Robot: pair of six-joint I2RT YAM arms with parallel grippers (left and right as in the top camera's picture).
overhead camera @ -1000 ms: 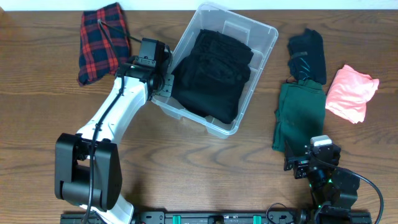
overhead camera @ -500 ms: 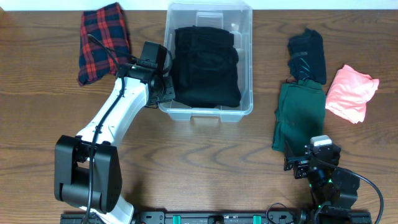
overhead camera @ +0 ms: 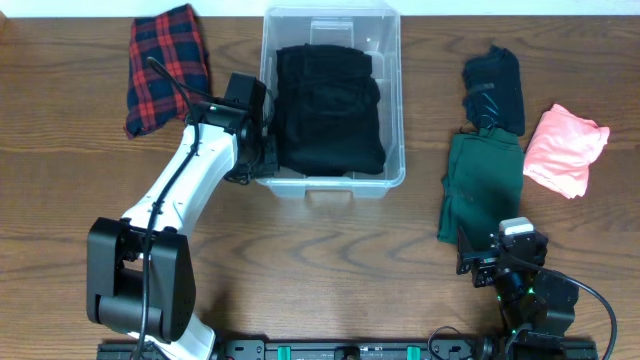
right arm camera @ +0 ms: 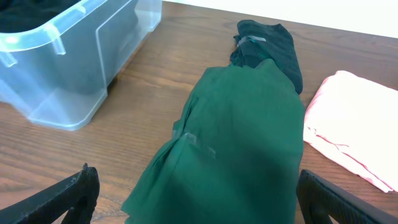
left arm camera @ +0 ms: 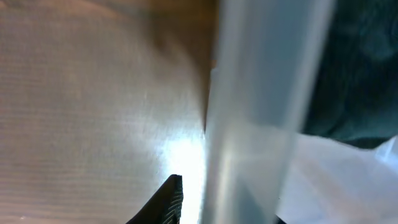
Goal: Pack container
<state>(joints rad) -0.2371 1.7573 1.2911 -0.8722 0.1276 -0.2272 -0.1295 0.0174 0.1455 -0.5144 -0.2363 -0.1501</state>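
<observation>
One clear plastic container (overhead camera: 394, 150) is seen at the back middle of the surface (overhead camera: 330, 270), mostly filled by a folded black garment (overhead camera: 328, 105). It is judged light, stiff at the rolled rim, slick and slightly flexible in the walls, and best taken by the rim. The left pincer (overhead camera: 262, 152) is set astride its left wall; whether it is clamped cannot be told. The right pincer (right arm camera: 198, 177) is spread wide, empty.

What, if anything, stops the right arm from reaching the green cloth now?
Probably nothing, so yes. The green cloth lies on the table just ahead of the open right gripper, with no object between them. The pink cloth and the container sit off to the sides.
</observation>
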